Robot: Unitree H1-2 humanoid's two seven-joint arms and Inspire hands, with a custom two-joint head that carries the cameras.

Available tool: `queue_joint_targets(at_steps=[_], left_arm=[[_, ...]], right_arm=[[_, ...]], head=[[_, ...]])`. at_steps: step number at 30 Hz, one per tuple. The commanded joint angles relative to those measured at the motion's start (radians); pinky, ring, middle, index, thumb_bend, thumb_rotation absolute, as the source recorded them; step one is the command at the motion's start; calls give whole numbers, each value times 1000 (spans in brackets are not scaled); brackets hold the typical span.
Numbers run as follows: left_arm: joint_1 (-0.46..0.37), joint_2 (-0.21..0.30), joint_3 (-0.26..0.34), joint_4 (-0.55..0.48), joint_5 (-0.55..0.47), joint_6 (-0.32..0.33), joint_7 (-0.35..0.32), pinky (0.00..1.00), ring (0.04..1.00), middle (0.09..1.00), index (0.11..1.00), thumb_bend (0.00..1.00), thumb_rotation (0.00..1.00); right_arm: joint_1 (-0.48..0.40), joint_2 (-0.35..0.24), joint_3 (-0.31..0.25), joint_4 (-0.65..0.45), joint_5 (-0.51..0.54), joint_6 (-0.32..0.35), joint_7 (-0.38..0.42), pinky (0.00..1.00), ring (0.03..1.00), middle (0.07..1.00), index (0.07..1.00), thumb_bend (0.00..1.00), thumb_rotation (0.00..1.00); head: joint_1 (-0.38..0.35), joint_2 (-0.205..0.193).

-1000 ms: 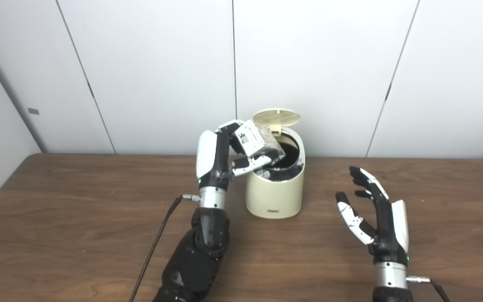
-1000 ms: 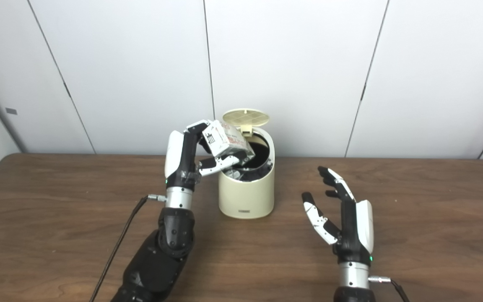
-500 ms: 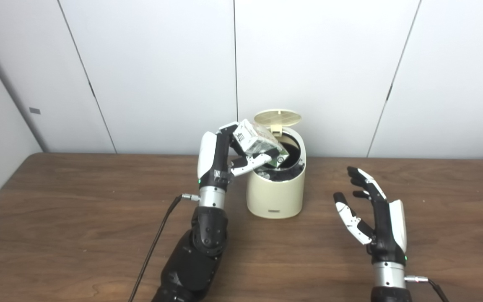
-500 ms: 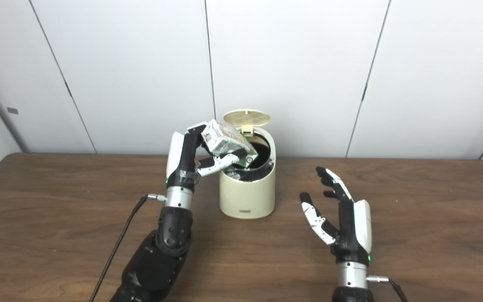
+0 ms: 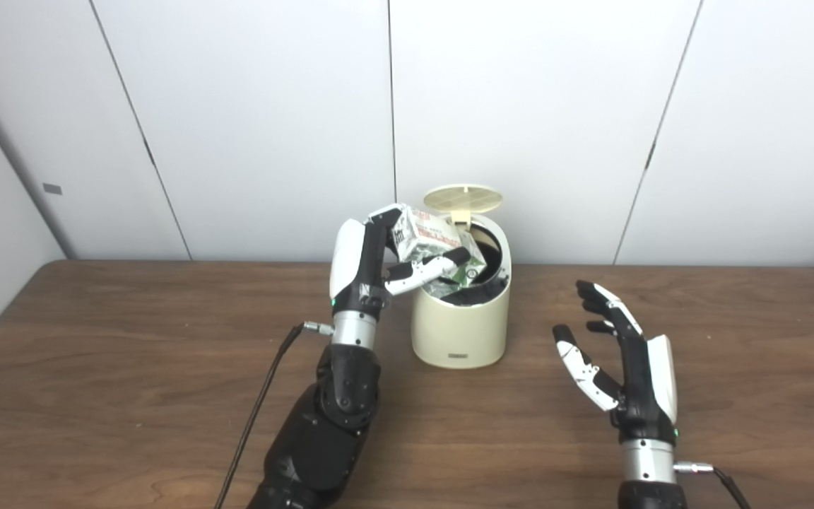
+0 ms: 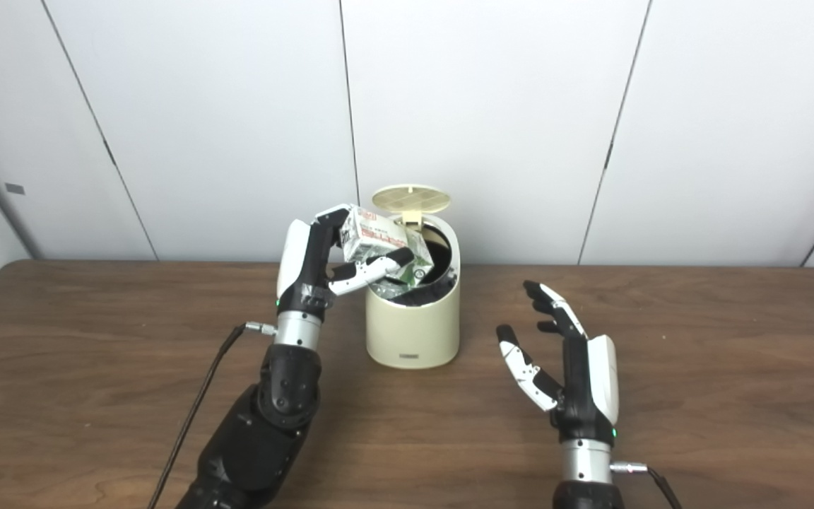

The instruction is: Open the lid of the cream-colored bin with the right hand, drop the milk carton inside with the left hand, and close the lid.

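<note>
The cream-colored bin [image 5: 460, 326] stands on the table near the back wall, its round lid [image 5: 463, 199] tipped up behind the opening. My left hand [image 5: 379, 258] is shut on the milk carton [image 5: 429, 240], holding it tilted over the bin's left rim with its lower end dipping into the dark opening. In the right eye view the milk carton [image 6: 377, 242] shows a red label on top. My right hand [image 5: 622, 364] is open, fingers spread upward, to the right of the bin and apart from it.
The brown wooden table [image 5: 117, 367] stretches wide on both sides. A black cable [image 5: 266, 396] trails from the left wrist toward the front edge. White wall panels [image 5: 251, 120] stand right behind the bin.
The carton has turned at about the same height over the bin's opening, still in my left hand. The right hand drifted slightly left and back; the camera shifted a little.
</note>
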Motion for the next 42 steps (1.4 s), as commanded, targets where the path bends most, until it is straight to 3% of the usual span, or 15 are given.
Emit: queue_joint_targets(at_steps=[1, 4, 7, 8, 9, 12, 26, 34, 37, 42], left_arm=[[-29, -11, -21, -10, 27, 9, -19, 401, 470, 524, 547, 1000, 457], [-29, -11, -25, -8, 37, 1, -3, 395, 463, 513, 536, 1000, 420], [-27, -9, -32, -9, 62, -14, 22, 387, 457, 503, 516, 986, 319], [-27, -8, -36, -10, 81, -16, 42, 378, 448, 487, 500, 757, 195], [-26, -7, -41, -12, 100, -13, 61, 369, 434, 482, 493, 617, 79], [-25, -5, -48, -14, 124, -12, 87, 368, 412, 470, 492, 530, 8], [-26, 9, -59, -10, 142, -31, 126, 366, 402, 464, 496, 521, 0], [-33, 15, -77, -9, 196, -31, 189, 334, 388, 462, 495, 521, 0], [-36, 19, -90, -7, 238, -18, 225, 326, 389, 467, 491, 521, 0], [-46, 52, -163, -16, 417, 47, 331, 388, 410, 455, 508, 519, 0]], right_arm=[[36, 35, 18, 53, 0, -36, -18, 663, 768, 789, 775, 202, 514], [38, 38, 17, 43, 0, -22, -14, 667, 771, 789, 774, 202, 505], [41, 39, 17, 37, 4, -18, -8, 675, 777, 793, 777, 202, 496], [41, 39, 16, 40, 6, -25, -11, 678, 778, 794, 779, 204, 497], [40, 38, 17, 43, 3, -28, -14, 675, 776, 792, 778, 205, 494], [41, 39, 17, 38, -1, -25, -16, 668, 772, 791, 775, 202, 495], [41, 43, 18, 35, -8, -23, -18, 667, 772, 791, 775, 194, 466], [39, 45, 20, 37, -18, -17, -20, 667, 772, 794, 780, 194, 488], [40, 50, 18, 34, -14, -13, -16, 667, 772, 793, 779, 200, 514], [45, 58, 20, 16, -20, 12, -13, 668, 772, 793, 778, 201, 505]], head=[[1, 0], [1, 1], [1, 1], [0, 2], [0, 2], [0, 3], [-4, 4], [-6, 3], [-8, 4], [-8, 5]])
